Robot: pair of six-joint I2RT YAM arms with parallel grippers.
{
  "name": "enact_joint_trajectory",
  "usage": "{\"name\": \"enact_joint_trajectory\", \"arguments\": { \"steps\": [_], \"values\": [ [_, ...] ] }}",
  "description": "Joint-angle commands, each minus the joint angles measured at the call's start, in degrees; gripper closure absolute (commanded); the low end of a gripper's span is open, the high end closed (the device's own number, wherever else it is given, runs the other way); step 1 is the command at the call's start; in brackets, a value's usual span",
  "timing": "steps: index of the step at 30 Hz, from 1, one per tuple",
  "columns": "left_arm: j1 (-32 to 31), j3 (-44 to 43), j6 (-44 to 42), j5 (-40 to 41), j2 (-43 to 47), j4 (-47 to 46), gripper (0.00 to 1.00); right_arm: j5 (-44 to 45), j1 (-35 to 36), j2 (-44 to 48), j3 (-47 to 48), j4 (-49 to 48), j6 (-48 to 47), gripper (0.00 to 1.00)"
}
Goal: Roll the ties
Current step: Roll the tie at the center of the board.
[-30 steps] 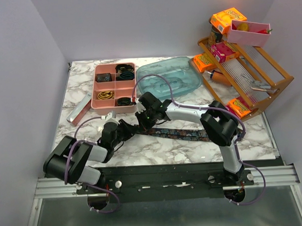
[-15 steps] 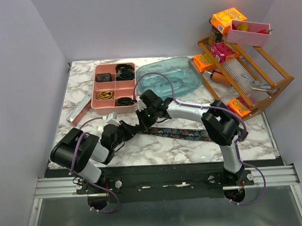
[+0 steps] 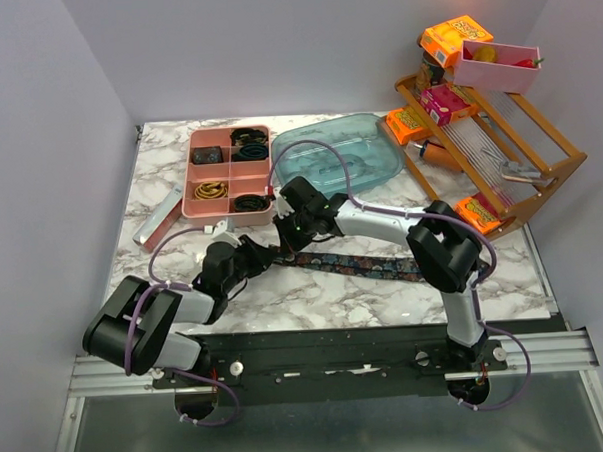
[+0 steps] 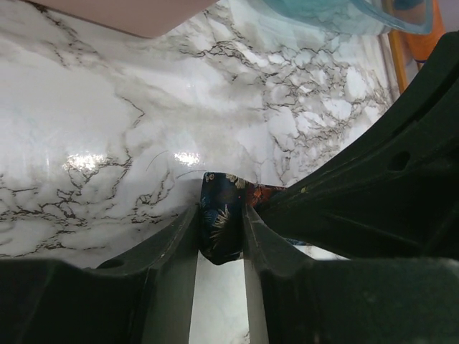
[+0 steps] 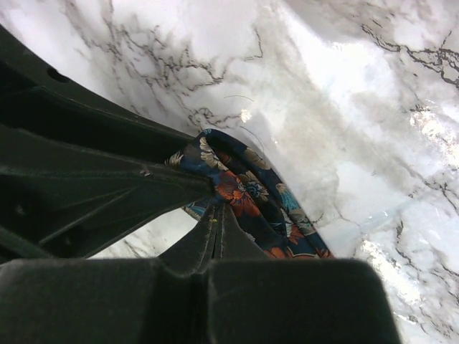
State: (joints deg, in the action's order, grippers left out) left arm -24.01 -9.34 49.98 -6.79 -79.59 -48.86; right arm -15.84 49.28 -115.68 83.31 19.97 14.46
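Observation:
A dark navy tie (image 3: 368, 265) with an orange and pale-blue floral print lies flat across the marble table, running right from both grippers. My left gripper (image 3: 264, 256) is partly open around the tie's folded left end (image 4: 221, 223), which sits between its two fingers just above the table. My right gripper (image 3: 288, 241) meets it from the right. Its fingers (image 5: 215, 222) are pressed together at the same end, with the fabric (image 5: 247, 192) curving round their tips. The left gripper's dark body fills the left of the right wrist view.
A pink compartment tray (image 3: 192, 178) holding rolled ties stands at the back left. A teal tub (image 3: 379, 161) sits behind the grippers. A wooden rack (image 3: 539, 166) with snack boxes stands at the right. A grey bar (image 3: 159, 220) lies at the left.
The left arm's elbow swung up and back down to the left. Both grippers stayed at the tie's left end, shifting only slightly.

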Motion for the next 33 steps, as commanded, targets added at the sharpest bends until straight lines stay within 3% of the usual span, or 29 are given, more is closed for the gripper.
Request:
{"name": "enact_joint_trajectory", "arguments": {
  "steps": [1,6,14,17,24,29,33],
  "values": [
    [-0.16,-0.85,-2.25,2.21,1.02,3.51,0.5,2.39,-0.23,-3.5,0.45,1.13,-1.1,0.99],
    [-0.16,-1.11,-3.22,3.8,1.72,5.96,0.31,2.74,-0.15,-4.47,0.45,1.22,-1.01,0.99],
    [-0.16,-0.85,-3.57,2.57,-0.47,4.05,0.29,2.21,-0.41,-3.86,-1.13,1.48,-0.22,0.99],
    [-0.16,-0.24,-3.48,0.81,-3.19,0.0,0.33,0.81,-0.93,-3.77,-1.31,1.3,0.13,0.99],
    [-0.16,1.52,-1.55,-2.97,-9.7,-13.78,0.52,-1.65,-1.55,-3.5,-1.75,0.16,0.75,0.99],
    [-0.33,1.78,-1.64,-2.45,-9.8,-15.04,0.66,-2.8,-1.81,-3.33,-1.31,-0.28,1.01,0.99],
    [-0.34,1.35,-2.07,-0.95,-7.69,-10.84,0.8,-3.5,-1.81,-2.71,-0.17,-0.1,1.01,0.99]
  ]
}}
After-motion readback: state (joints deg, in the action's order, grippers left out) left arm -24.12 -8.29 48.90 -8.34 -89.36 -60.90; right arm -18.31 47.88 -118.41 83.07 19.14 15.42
